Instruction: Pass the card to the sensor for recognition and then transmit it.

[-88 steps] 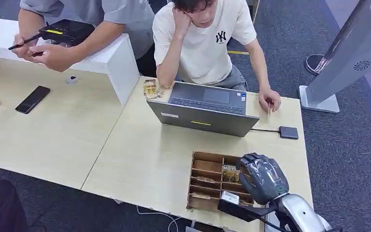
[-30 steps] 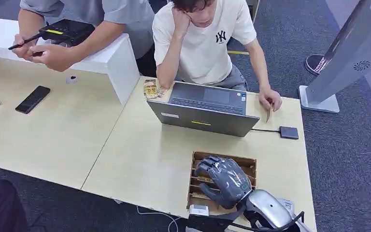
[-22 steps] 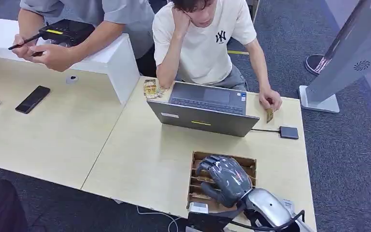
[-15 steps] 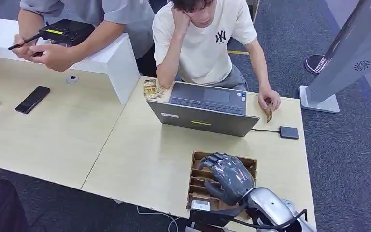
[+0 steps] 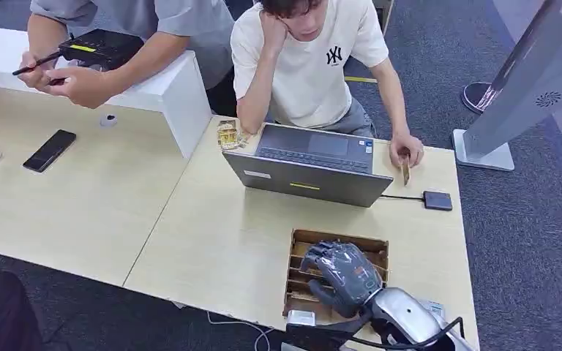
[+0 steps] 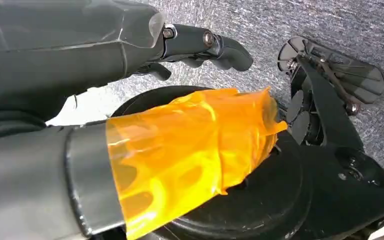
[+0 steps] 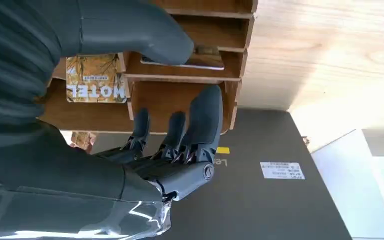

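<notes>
Light wooden table (image 5: 219, 241): carries all items below.

Brown wooden compartmented card box (image 5: 304, 247): near the table's front edge, right of centre. In the right wrist view, a gold patterned card printed "HOTEL" (image 7: 96, 78) lies in one slot; a pale card (image 7: 200, 60) lies in the neighbouring slot under the thumb.

Right hand (image 5: 345, 273): over the box, fingers (image 7: 205, 117) spread and reaching down across the slots, thumb above the pale card; whether it touches any card cannot be told.

Left hand (image 6: 130, 100): above grey carpet, fingers apart, nothing held; orange film wraps its thumb.

Small black square sensor (image 5: 437, 200): flat on the table, right of the grey open laptop (image 5: 309, 168), cabled.

Seated person's hand (image 5: 405, 151): holds another card on edge.
</notes>
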`<state>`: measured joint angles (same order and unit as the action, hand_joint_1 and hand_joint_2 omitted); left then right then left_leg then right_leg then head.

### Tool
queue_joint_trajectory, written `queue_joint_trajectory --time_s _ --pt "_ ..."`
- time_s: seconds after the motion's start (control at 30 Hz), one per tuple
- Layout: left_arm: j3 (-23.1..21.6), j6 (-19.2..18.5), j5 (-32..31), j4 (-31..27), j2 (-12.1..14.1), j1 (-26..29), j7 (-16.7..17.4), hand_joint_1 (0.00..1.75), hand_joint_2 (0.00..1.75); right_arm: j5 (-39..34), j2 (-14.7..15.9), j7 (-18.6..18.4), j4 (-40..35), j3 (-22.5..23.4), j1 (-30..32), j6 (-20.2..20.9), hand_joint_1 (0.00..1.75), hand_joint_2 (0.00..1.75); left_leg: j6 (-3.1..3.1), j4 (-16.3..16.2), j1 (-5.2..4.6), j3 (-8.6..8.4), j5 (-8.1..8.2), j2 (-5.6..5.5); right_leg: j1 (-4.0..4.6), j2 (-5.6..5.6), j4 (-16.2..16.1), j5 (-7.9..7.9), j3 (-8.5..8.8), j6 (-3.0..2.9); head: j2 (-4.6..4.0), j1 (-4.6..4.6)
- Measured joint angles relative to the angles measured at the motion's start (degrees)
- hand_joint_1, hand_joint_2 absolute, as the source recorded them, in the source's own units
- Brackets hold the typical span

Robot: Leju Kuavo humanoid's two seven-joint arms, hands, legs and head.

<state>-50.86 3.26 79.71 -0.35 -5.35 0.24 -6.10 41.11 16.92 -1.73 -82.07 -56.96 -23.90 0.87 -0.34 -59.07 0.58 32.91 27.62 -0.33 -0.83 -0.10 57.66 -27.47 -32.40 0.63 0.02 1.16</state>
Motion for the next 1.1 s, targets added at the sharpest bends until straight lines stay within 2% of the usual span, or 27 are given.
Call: queue_joint_trajectory --time_s 0.37,1.1 --pt "0.0 -0.2 0.0 0.0 0.0 0.0 0.0 0.0 0.0 -0.9 0.3 0.0 0.4 -0.7 -0.4 0.7 0.86 1.75 0.0 0.0 0.0 0.0 0.0 0.0 0.0 0.0 0.0 0.0 0.0 0.0 0.0 0.0" --pt "0.0 -0.2 0.1 0.0 0.0 0.0 0.1 0.0 0.0 0.7 0.3 -1.2 2.9 -0.4 -1.1 -0.5 0.86 1.75 0.0 0.0 0.0 0.0 0.0 0.0 0.0 0.0 0.0 0.0 0.0 0.0 0.0 0.0"
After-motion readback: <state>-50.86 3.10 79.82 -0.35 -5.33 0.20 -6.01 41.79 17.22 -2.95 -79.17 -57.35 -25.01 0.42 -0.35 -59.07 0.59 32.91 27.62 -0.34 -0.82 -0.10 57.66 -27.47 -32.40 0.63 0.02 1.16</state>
